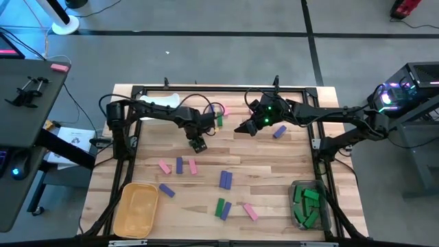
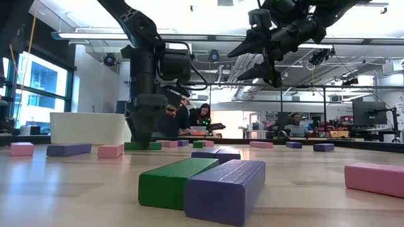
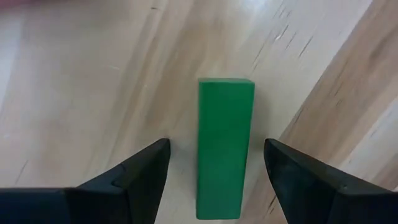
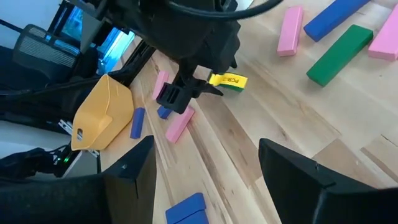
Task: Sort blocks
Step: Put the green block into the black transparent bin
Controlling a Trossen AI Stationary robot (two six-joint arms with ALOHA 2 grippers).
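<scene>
My left gripper (image 1: 198, 145) (image 3: 216, 143) points straight down near the table's middle, open. Its fingers stand on either side of a green block (image 3: 225, 124) (image 2: 143, 146) lying flat on the wood, with a gap on each side. The gripper body hides that block in the high view. My right gripper (image 1: 242, 128) (image 2: 255, 60) (image 4: 205, 155) hangs open and empty, high above the table, to the right of the left gripper. Other pink (image 1: 164, 166), blue-purple (image 1: 226, 180) and green (image 1: 219, 207) blocks lie scattered flat on the table.
A yellow bin (image 1: 137, 209) sits at the near left corner. A clear bin (image 1: 306, 204) holding green blocks sits near right, and a white bin (image 1: 159, 103) far left. A green block (image 1: 219, 120) and a purple block (image 1: 279, 132) lie under the arms. People sit in the room behind.
</scene>
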